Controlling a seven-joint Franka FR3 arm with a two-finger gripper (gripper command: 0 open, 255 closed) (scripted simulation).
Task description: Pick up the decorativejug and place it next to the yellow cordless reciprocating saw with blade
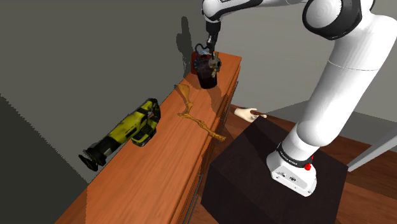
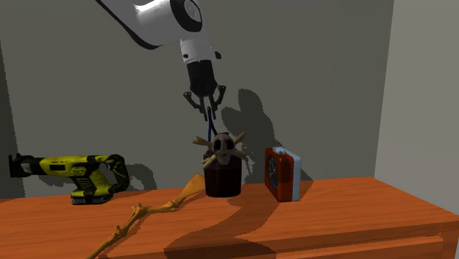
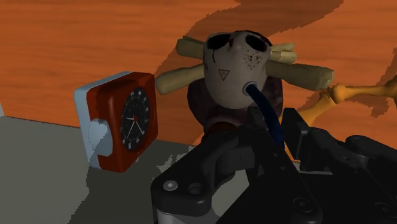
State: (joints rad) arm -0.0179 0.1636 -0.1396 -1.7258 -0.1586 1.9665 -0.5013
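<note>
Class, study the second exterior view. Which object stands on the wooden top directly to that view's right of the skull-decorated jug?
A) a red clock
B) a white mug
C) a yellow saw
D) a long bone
A: the red clock stands just to the second exterior view's right of the jug, while the yellow saw and the bone lie to its left.

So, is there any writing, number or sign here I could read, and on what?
No words or numbers are readable.
Red clock: dial marks too small to read.
Skull jug: a small downward triangle on the forehead, no letters.
Arm's base: dark print, too blurred to read.
Yellow saw: no legible brand.
</note>
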